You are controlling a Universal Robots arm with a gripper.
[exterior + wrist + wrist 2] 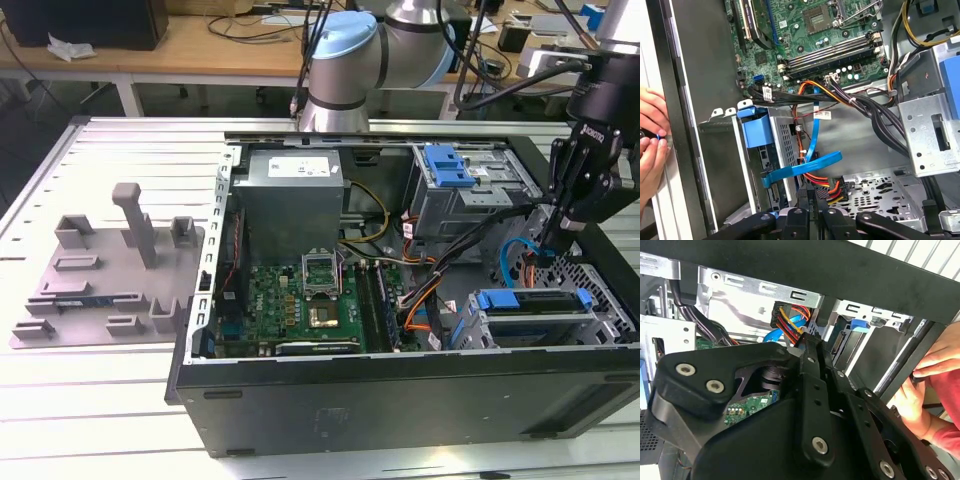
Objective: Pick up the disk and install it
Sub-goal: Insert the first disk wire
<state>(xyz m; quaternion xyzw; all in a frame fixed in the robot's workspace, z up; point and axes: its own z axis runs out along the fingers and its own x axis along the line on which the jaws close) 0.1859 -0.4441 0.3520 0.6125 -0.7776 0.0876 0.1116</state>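
disk (530, 299): blue carrier top showing in the cage at a corner of the case (400, 395); drive body and label hidden
hand (651, 112): beside the case's outer wall, cut off by the frame edge; pinched item too small to tell
arm (345, 60): upper links cut off

Exterior view looks down on case (400, 395); both wrist views close inside, probably sharing cables (790, 322) (826, 188).

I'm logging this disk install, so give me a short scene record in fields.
Gripper: at the open case's rim, fingertips just inside, beside the red-and-yellow cable connector
Disk: in the metal drive cage, blue carrier showing, apart from the gripper
Case: lid off, lying on its side on the table
Person: hand at the case's edge
Outside case: grey fixture tray on the exterior view's left
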